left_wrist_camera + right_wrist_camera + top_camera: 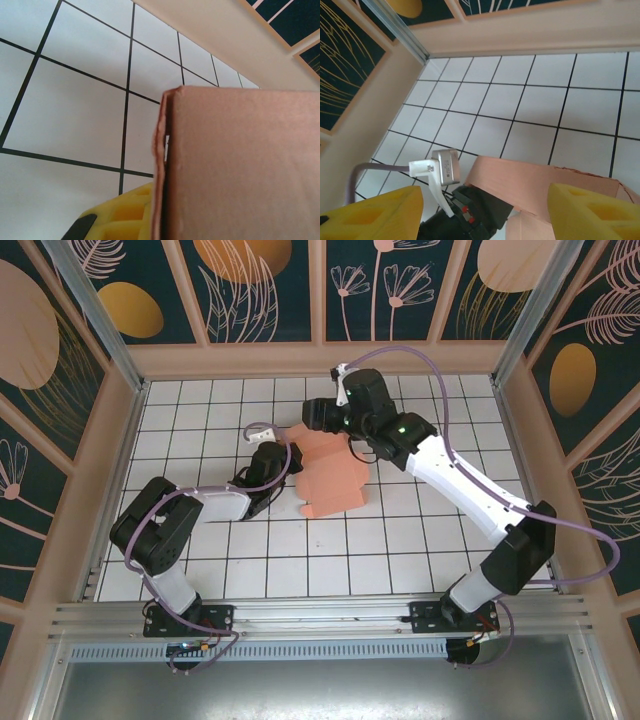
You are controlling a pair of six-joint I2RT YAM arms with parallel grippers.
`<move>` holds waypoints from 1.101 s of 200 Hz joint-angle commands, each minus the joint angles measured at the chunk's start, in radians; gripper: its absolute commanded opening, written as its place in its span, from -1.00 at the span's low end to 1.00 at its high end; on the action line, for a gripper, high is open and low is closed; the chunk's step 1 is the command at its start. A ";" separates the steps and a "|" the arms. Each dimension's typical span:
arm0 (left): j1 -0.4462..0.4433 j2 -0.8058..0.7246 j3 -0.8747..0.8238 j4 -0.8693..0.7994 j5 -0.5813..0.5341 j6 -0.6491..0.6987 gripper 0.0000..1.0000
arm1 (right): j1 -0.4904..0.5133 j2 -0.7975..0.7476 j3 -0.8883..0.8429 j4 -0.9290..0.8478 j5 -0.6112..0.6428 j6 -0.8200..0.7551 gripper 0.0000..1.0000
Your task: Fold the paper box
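The paper box (335, 480) is a salmon-pink card piece lying partly folded in the middle of the tiled floor. My left gripper (290, 462) is at its left edge, shut on a raised card panel. In the left wrist view that panel (240, 165) stands on edge against one yellow finger pad (117, 217). My right gripper (325, 425) hovers at the box's far edge. Its yellow fingers (375, 215) stand wide apart, open, above a raised flap of the card (540, 182), touching nothing.
The left arm's wrist camera (445, 167) and black gripper body sit just below the right gripper's jaws. The white tiled floor (400, 550) is bounded by beige walls (320, 360). Free floor lies in front of the box.
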 commanded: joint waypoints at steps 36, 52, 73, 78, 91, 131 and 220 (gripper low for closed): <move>-0.001 0.006 0.025 -0.006 -0.018 -0.006 -1.00 | -0.016 0.049 -0.050 -0.026 0.021 0.066 0.30; -0.001 0.004 0.024 -0.006 -0.019 -0.005 -1.00 | -0.020 0.057 -0.061 -0.025 0.013 0.078 0.28; 0.000 0.002 0.024 -0.006 -0.019 -0.003 -1.00 | -0.022 0.062 -0.077 -0.008 0.010 0.092 0.21; -0.002 0.002 0.023 -0.006 -0.019 -0.003 -1.00 | -0.024 0.065 -0.078 -0.007 0.010 0.094 0.20; -0.002 0.002 0.023 -0.007 -0.019 -0.001 -1.00 | -0.024 0.070 -0.077 -0.003 0.010 0.099 0.13; -0.001 0.001 0.018 -0.006 -0.024 0.003 -1.00 | -0.026 0.078 -0.063 0.002 -0.014 0.110 -0.32; -0.001 -0.001 0.015 -0.005 -0.025 0.011 -1.00 | -0.033 0.077 -0.065 0.019 -0.013 0.130 -0.36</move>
